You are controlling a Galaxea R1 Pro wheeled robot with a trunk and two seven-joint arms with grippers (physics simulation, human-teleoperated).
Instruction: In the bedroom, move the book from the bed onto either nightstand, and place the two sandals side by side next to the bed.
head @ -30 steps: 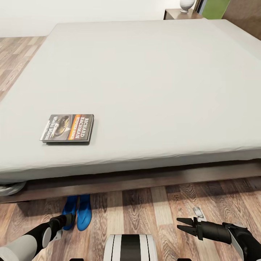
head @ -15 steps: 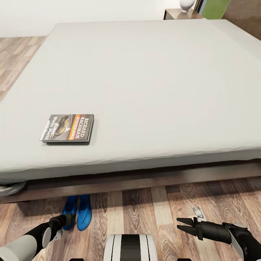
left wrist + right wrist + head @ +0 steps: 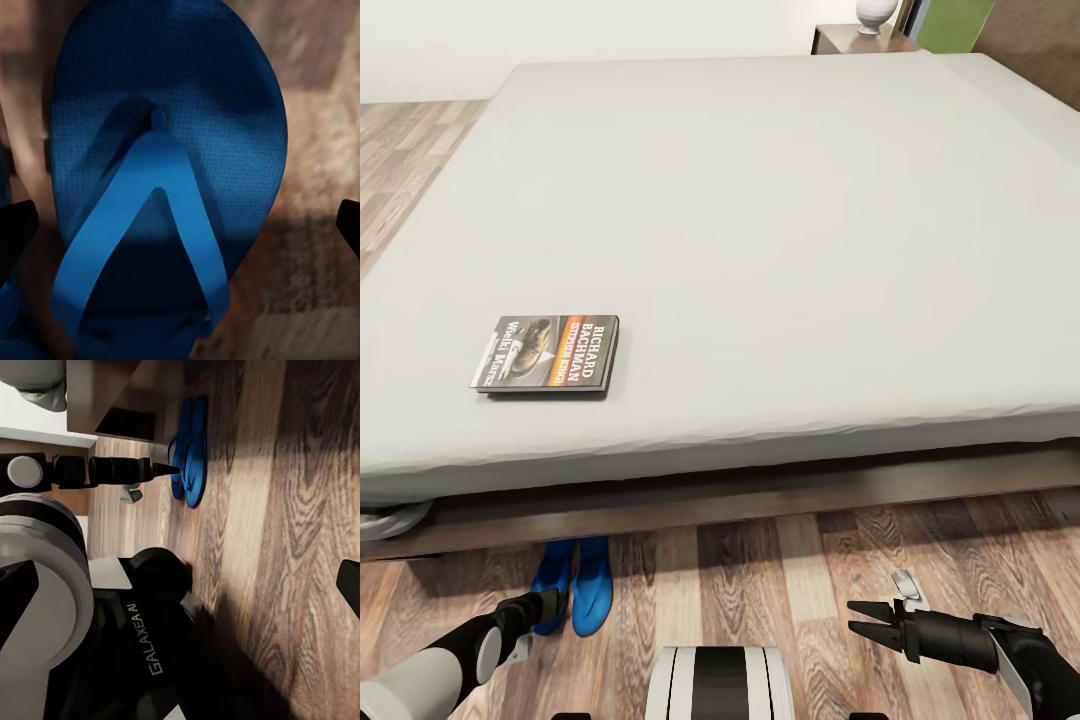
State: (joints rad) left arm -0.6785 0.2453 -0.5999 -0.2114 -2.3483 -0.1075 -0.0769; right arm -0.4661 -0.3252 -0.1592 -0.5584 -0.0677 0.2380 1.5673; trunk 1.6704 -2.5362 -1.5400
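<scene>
The book (image 3: 546, 354) is lying flat on the bed (image 3: 760, 250), near the mattress edge closest to the robot and toward the left of the head view, cover up with its lettering running sideways. The two sandals (image 3: 573, 585) are lying on the wood floor (image 3: 760, 580) side by side and just touching, their heel ends tucked under the dark bed frame. The left hand (image 3: 550, 603) is hovering right over the sandals, its dark arm reaching in from the lower left corner. In the left wrist view one sandal (image 3: 161, 180) is lying directly below, strap up, with the two dark fingertips (image 3: 16, 232) standing wide apart on either side of it and not touching it. The right hand (image 3: 863, 622) is hanging low over bare floor at the right, well apart from the sandals, its fingers spread and holding nothing. In the right wrist view the sandals (image 3: 190, 448) are lying beyond the left arm's tip. At the far corner of the bed a nightstand (image 3: 850, 40) is standing with a pale vase (image 3: 875, 14) on top.
</scene>
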